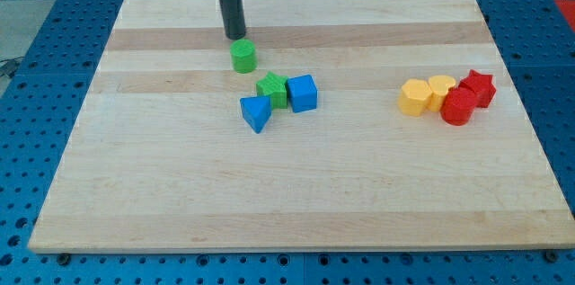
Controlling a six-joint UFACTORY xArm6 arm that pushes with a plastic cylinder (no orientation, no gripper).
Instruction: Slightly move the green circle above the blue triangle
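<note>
The green circle (243, 56) stands on the wooden board, above and slightly left of the blue triangle (256, 113). My tip (234, 37) is just above the green circle, close to its upper-left edge; contact cannot be told. A green star-shaped block (272, 89) sits between the circle and the triangle, touching a blue cube (303, 93) on its right.
A cluster at the view's right holds a yellow hexagonal block (414, 98), a yellow heart-like block (441, 91), a red cylinder (458, 106) and a red star-like block (478, 87). The wooden board (135, 186) lies on a blue perforated table (27, 69).
</note>
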